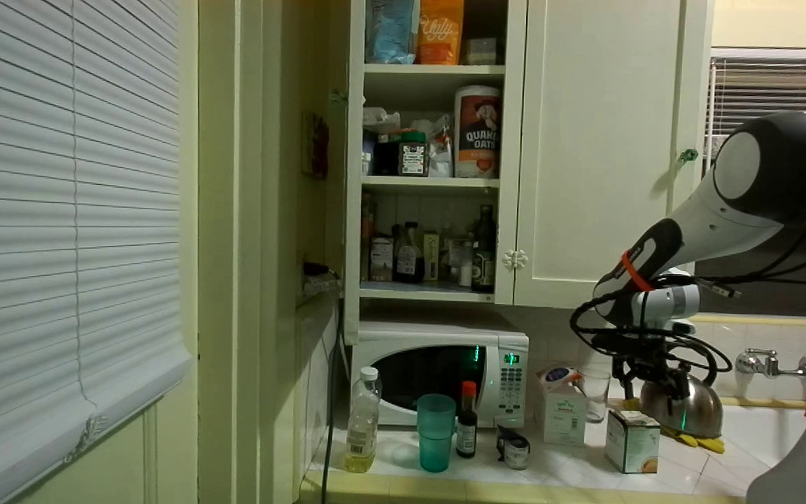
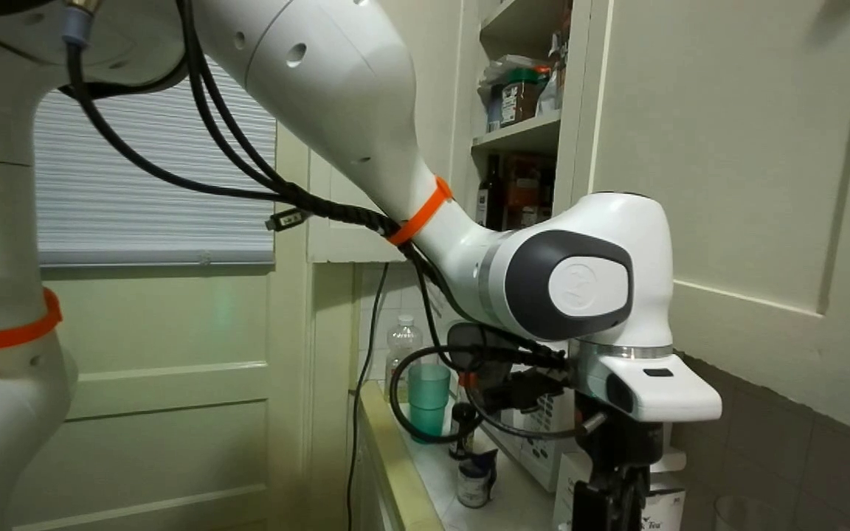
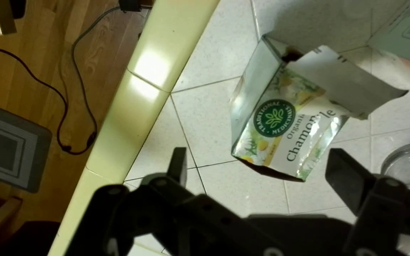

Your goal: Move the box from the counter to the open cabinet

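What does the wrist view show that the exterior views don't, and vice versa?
Only the wrist view shows the wood floor and the round green logo on the box. Only the exterior views show the cabinet, microwave and cup. All share the counter and gripper; the box also appears in an exterior view.

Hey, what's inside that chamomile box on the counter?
In the wrist view, the box shows a dark gap beside its open flap. Any contents can't be made out: the flap and box cover them.
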{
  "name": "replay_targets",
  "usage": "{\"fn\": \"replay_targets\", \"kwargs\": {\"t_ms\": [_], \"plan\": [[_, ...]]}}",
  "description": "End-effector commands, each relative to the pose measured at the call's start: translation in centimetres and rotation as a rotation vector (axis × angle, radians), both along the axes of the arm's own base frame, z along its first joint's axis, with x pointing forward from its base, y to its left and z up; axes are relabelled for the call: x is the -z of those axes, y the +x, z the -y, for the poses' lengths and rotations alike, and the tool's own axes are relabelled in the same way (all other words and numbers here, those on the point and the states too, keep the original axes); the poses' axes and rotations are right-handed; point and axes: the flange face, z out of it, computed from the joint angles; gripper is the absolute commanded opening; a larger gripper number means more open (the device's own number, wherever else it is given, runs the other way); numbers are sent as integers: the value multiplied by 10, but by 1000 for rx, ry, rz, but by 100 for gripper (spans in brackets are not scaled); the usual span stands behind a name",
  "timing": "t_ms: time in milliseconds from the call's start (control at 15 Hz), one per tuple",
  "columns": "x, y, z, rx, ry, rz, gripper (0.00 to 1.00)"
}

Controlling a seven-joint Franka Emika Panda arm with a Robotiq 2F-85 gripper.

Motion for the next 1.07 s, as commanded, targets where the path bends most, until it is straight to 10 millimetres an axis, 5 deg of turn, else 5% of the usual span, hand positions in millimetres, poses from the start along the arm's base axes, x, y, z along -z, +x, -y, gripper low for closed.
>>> {"fn": "replay_targets", "kwargs": {"t_ms": [0, 400, 1000], "plan": [[1, 3, 1, 25, -10, 22, 100], [16, 8, -3, 204, 77, 74, 100], [55, 10, 18, 291, 46, 131, 100]]}}
